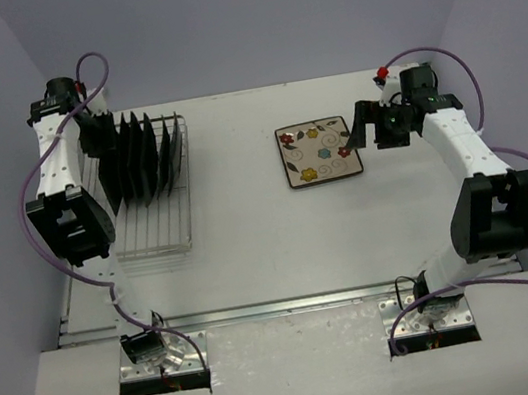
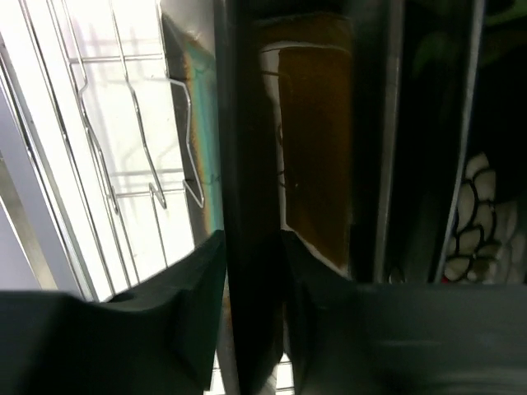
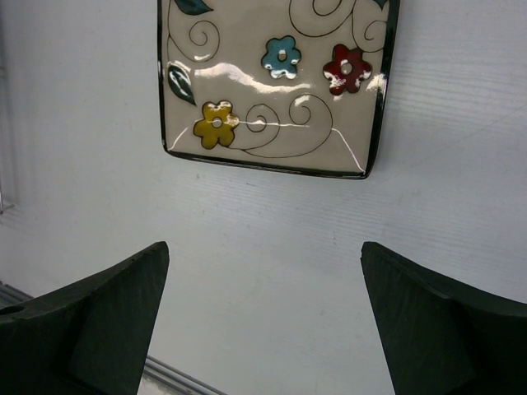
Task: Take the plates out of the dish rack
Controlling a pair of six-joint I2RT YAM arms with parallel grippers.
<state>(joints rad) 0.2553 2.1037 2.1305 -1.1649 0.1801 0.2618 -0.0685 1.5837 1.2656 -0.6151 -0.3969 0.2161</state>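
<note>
The silver wire dish rack (image 1: 154, 221) lies at the table's left with several dark plates (image 1: 141, 157) standing on edge in its far half. My left gripper (image 1: 95, 134) is at the far left end of that row. In the left wrist view it (image 2: 254, 247) is shut on the rim of the end dark plate (image 2: 251, 123), one finger on each face. A cream square plate with coloured flowers (image 1: 317, 151) lies flat on the table at centre right. My right gripper (image 1: 360, 133) is open and empty just beside that plate's right edge; the plate (image 3: 276, 82) lies ahead of the fingers (image 3: 107, 321).
Bare rack wires (image 2: 140, 156) show left of the held plate, and more plates (image 2: 482, 222) stand to its right. The near half of the rack (image 1: 154, 238) holds no plates. A metal strip (image 3: 165, 377) at the table's edge shows under the right gripper.
</note>
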